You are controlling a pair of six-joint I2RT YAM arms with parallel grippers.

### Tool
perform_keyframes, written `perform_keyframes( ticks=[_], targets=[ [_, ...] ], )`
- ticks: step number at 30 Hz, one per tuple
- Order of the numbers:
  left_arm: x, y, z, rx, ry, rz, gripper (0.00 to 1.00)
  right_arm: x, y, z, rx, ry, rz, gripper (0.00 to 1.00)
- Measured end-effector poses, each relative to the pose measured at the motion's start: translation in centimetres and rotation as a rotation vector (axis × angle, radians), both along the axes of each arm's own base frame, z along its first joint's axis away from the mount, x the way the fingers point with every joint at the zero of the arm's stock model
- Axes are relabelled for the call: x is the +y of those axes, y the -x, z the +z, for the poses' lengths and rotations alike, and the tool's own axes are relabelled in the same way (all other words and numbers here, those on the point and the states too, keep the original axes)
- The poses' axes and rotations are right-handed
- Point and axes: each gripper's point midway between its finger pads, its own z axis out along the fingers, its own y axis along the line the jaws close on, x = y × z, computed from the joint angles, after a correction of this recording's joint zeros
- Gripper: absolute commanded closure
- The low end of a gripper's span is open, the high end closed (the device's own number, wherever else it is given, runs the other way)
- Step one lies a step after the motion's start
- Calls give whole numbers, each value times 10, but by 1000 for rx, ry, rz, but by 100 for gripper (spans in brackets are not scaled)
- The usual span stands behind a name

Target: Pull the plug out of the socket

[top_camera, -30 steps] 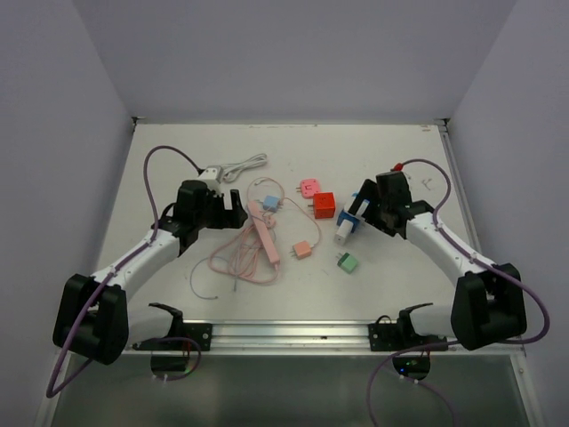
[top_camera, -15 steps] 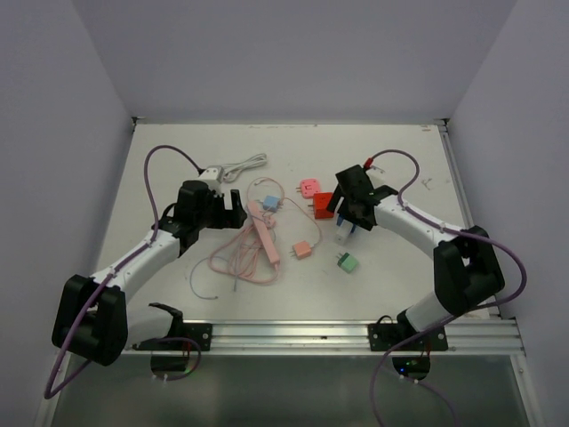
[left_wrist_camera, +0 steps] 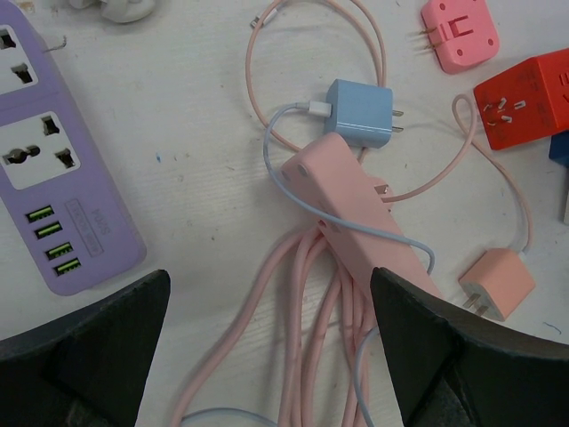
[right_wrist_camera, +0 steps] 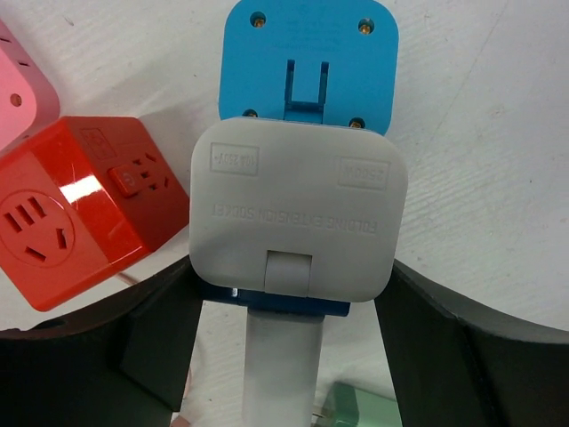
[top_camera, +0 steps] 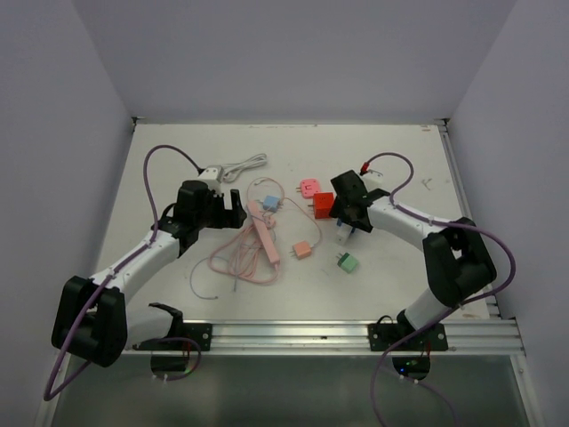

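Observation:
A white socket block lies on the table joined to a blue plug; in the top view the pair sits just right of centre. My right gripper is down over it, one black finger on each side of the white block. No gap shows between fingers and block, and I cannot make out firm contact. In the top view this right gripper covers most of the pair. My left gripper hangs open above pink cable loops, holding nothing, left of centre.
A red cube socket sits right beside the pair. A green adapter lies just in front. A pink power strip, blue charger, peach charger, pink adapter and purple power strip crowd the middle.
The right arm has swung left and turned down over the plug and socket, its jaws narrowing round the white block. The left arm has not moved.

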Motion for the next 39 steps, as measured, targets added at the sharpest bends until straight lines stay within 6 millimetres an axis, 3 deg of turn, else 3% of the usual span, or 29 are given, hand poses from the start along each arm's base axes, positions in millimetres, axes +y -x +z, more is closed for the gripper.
perform_keyframes(
  ticks=[10, 14, 17, 20, 25, 32, 39],
  targets=[
    [0, 0, 1, -3, 2, -1, 2, -7, -3, -11, -26, 81, 126, 37],
    [0, 0, 1, -3, 2, -1, 2, -12, -5, -10, -36, 107, 182, 54],
    [0, 0, 0, -4, 2, -1, 2, -15, -6, -10, -38, 129, 228, 60],
    [-1, 1, 0, -3, 5, -5, 2, -14, -6, -9, -36, 142, 279, 78],
    [-2, 2, 0, -1, 9, -11, 2, -9, 1, -4, -25, 137, 385, 99],
    [-7, 3, 8, -4, 29, -31, 2, 9, 6, 25, -85, 76, 527, 100],
    [-25, -9, 54, -42, 138, -43, 2, 35, 19, 51, -130, -35, 689, 100]
  ],
)
